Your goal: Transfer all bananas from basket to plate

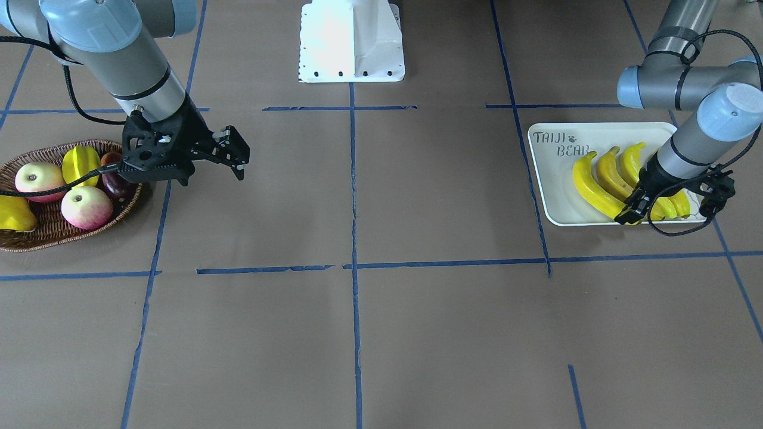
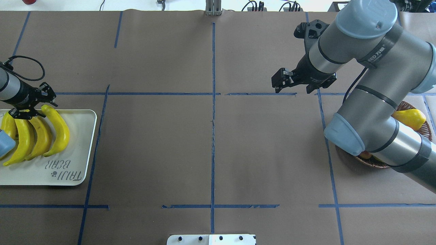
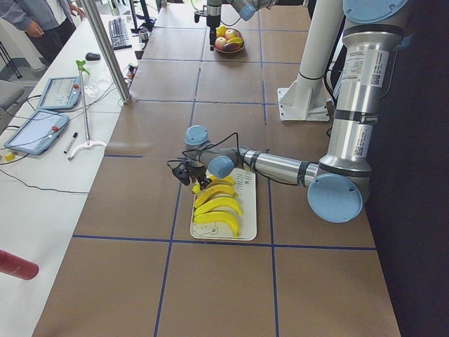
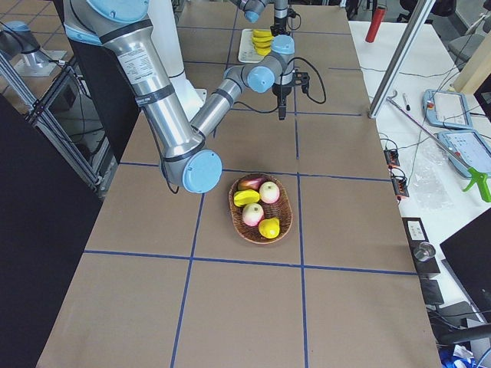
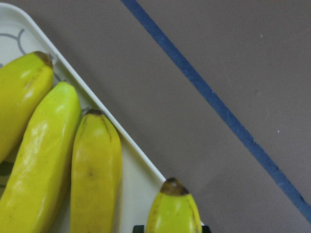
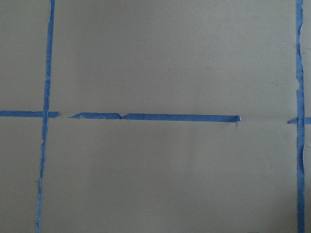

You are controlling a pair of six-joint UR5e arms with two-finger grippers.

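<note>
I open my left gripper [image 1: 669, 211] above the long yellow bananas [image 1: 593, 187] on the cream rectangular plate [image 1: 551, 179], and keep my right gripper [image 2: 292, 87] wide, since the brown wicker basket [image 1: 71, 235] looks banana-free.

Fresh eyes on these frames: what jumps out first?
Four bananas lie side by side on the plate at the robot's left end, the open left gripper low over their tips. At the other end, the basket holds apples and other fruit but no banana, and the open right gripper hangs empty away from it.
</note>
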